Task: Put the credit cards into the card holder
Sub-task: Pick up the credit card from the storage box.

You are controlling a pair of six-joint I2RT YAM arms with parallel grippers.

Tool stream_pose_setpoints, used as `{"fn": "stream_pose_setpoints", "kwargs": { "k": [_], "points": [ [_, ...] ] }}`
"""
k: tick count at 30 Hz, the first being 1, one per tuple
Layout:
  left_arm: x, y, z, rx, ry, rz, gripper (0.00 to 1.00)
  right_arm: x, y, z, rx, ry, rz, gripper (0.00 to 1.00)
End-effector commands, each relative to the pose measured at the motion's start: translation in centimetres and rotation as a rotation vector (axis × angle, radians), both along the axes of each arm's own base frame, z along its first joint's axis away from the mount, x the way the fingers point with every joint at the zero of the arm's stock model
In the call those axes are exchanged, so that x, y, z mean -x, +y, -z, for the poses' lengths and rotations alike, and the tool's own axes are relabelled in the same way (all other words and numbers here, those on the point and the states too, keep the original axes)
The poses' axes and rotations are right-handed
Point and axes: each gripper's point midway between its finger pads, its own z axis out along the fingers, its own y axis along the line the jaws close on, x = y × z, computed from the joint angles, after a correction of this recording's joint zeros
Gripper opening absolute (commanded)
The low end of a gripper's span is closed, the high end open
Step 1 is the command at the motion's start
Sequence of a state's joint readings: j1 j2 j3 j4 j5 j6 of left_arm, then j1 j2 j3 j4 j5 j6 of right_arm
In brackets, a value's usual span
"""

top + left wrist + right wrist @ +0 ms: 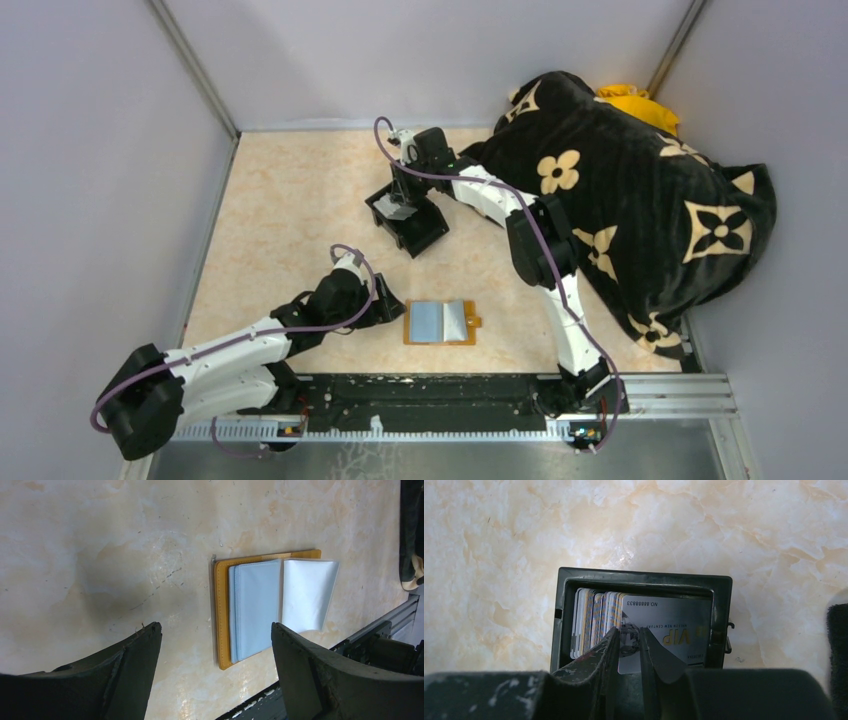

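Note:
The card holder lies open and flat on the table, orange-tan with pale blue-grey inner pockets; it also shows in the left wrist view. My left gripper is open and empty, low over the table just left of the holder. Several credit cards stand on edge in a black open-topped box. A grey card marked VIP leans face up beside them. My right gripper reaches down into the box, its jaws a narrow gap apart around the left end of the VIP card.
A large black blanket with cream flower marks covers the right side of the table, with something yellow behind it. Grey walls enclose the table at left, back and right. A black rail runs along the near edge.

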State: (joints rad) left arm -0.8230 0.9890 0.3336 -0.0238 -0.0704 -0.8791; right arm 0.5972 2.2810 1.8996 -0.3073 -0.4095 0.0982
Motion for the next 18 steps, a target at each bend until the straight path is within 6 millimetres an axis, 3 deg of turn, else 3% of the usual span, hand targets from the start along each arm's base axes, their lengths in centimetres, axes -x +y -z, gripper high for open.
{"fn": "stream_pose_setpoints", "kwargs": {
  "k": [1, 18],
  "points": [
    [-0.5, -0.7, -1.7, 0.038, -0.031, 0.001, 0.86, -0.2, 0.9, -4.3, -0.068, -0.056, -0.015, 0.20],
    [-0.6, -0.6, -2.3, 0.047, -0.044, -0.006, 0.86, 0.4, 1.1, -6.9, -0.081, -0.093, -0.015, 0.15]
  ]
}}
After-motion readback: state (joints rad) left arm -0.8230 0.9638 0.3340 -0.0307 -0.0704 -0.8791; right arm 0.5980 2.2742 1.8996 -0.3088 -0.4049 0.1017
